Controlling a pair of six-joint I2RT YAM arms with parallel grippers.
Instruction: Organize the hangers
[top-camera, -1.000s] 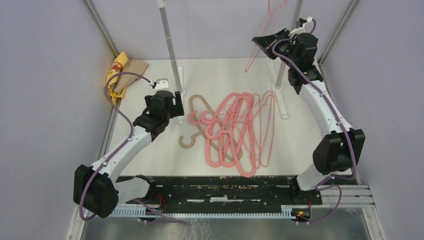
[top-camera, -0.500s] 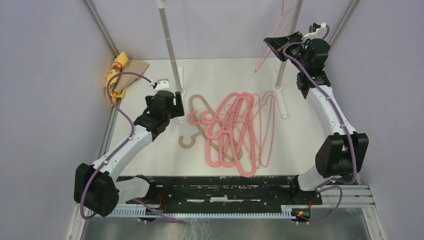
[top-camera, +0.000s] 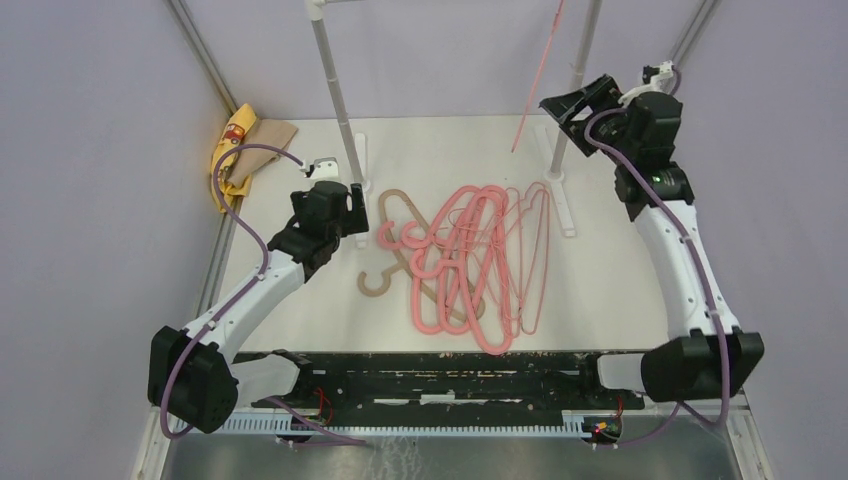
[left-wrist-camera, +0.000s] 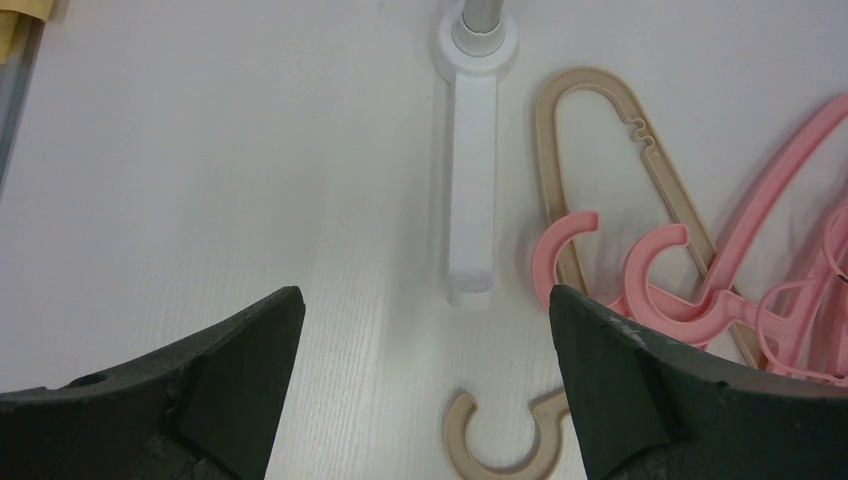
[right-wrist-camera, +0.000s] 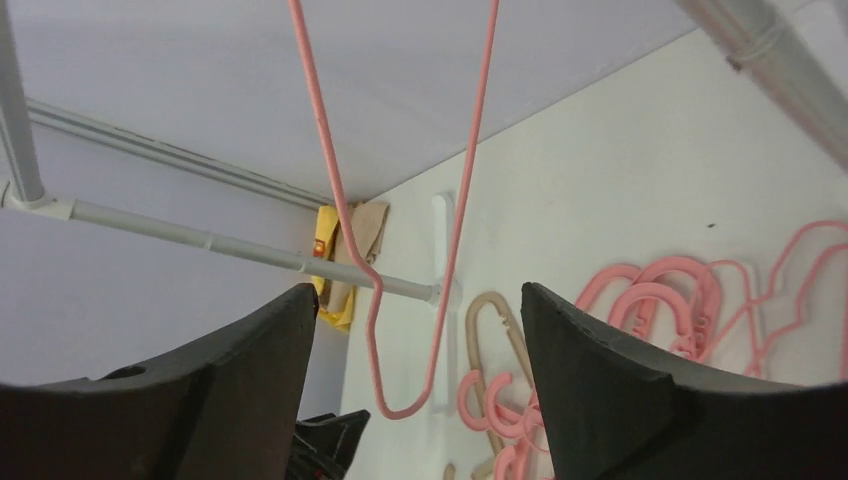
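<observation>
The right hand (right-wrist-camera: 415, 295), jaws spread wide and holding nothing, faces a thin pink wire hanger (right-wrist-camera: 400, 413) that dangles free just ahead of it, its hook out of frame. It should draw back straight, without brushing the wire. The left hand (left-wrist-camera: 425, 300), also wide and empty, hovers over the tabletop (left-wrist-camera: 200, 150) by the tan hanger (left-wrist-camera: 590, 72). The other hangers (top-camera: 470, 260) lie tangled mid-tabletop. No bin or box shows.
</observation>
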